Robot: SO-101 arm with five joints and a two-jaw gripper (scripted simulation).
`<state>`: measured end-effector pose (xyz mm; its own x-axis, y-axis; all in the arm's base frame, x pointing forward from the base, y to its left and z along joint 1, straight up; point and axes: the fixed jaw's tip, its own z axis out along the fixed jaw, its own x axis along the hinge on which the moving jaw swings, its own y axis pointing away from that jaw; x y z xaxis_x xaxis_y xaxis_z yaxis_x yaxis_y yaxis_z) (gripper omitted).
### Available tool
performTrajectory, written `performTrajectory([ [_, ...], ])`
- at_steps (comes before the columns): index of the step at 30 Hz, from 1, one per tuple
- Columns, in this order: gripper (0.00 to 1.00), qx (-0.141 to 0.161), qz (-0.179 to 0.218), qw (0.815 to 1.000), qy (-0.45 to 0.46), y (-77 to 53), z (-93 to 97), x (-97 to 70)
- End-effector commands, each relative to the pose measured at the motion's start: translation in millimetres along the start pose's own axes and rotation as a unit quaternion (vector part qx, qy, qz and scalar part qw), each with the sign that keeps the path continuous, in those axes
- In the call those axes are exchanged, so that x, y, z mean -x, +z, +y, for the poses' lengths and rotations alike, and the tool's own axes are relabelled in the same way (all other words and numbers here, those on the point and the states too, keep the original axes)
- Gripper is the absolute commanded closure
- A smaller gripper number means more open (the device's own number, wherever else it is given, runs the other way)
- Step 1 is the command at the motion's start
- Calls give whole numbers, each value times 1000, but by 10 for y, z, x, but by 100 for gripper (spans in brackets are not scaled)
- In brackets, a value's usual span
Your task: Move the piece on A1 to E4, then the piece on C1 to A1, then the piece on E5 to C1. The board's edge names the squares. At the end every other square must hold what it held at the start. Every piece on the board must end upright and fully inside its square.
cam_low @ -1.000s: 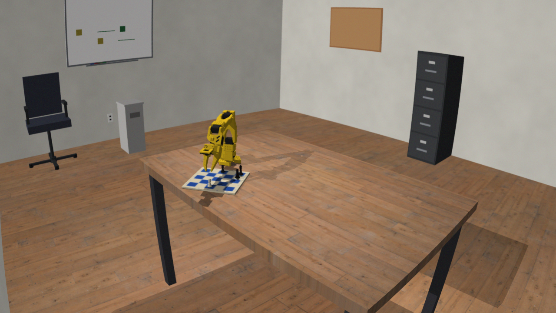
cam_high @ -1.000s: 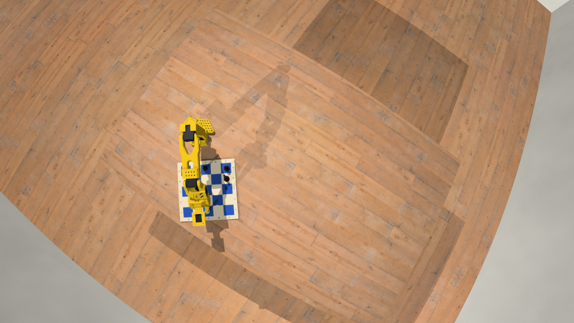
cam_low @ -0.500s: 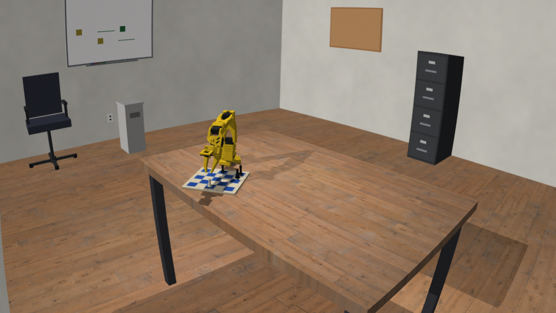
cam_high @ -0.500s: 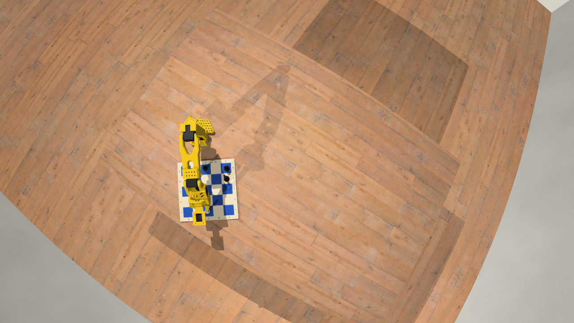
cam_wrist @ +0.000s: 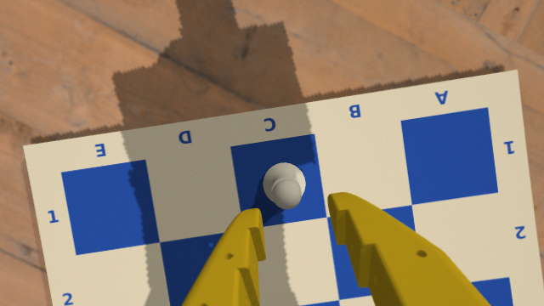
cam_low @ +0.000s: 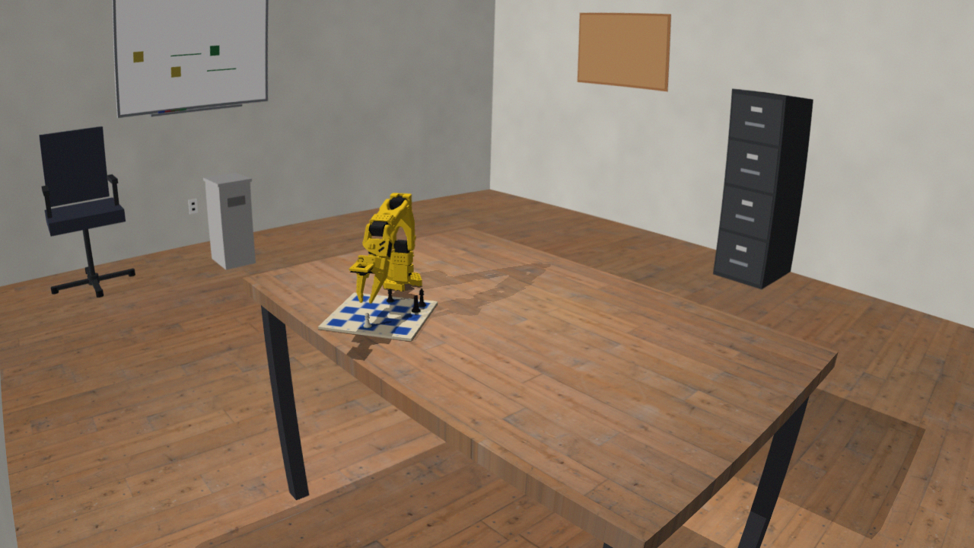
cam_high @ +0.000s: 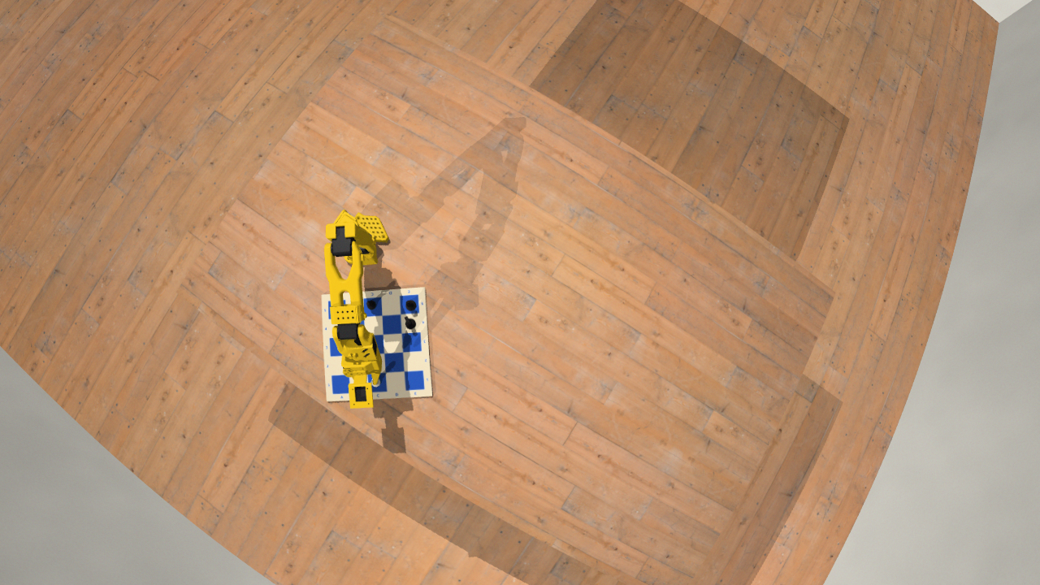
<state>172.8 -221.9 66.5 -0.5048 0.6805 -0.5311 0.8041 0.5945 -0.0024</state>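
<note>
A white pawn [cam_wrist: 284, 185] stands upright on blue square C1 of the blue and cream board [cam_wrist: 296, 207]. My gripper [cam_wrist: 294, 206] hovers just above and short of it, with the fingers a little apart and nothing between them. The pawn lies just beyond the fingertips. Square A1 [cam_wrist: 449, 155] is bare. In the exterior view the pawn [cam_low: 367, 320] stands near the board's front edge, below the gripper [cam_low: 364, 296]. In the top view my arm [cam_high: 348, 313] covers the board's left side and hides the pawn.
Black pieces stand at the board's far end: one at the right corner [cam_high: 410, 303], one just in front of it [cam_high: 409, 322], one in the middle column [cam_high: 373, 303]. The board [cam_low: 379, 316] lies near the table's left corner.
</note>
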Motion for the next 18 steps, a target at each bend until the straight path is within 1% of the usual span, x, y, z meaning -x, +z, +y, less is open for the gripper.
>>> performTrajectory([
  [1,91,-2,3,1000,5,25,-21,-38],
  [9,91,-2,3,1000,5,120,-21,-94],
  [11,91,-2,3,1000,5,120,-21,-94],
  [18,91,-2,3,1000,5,238,-21,-164],
])
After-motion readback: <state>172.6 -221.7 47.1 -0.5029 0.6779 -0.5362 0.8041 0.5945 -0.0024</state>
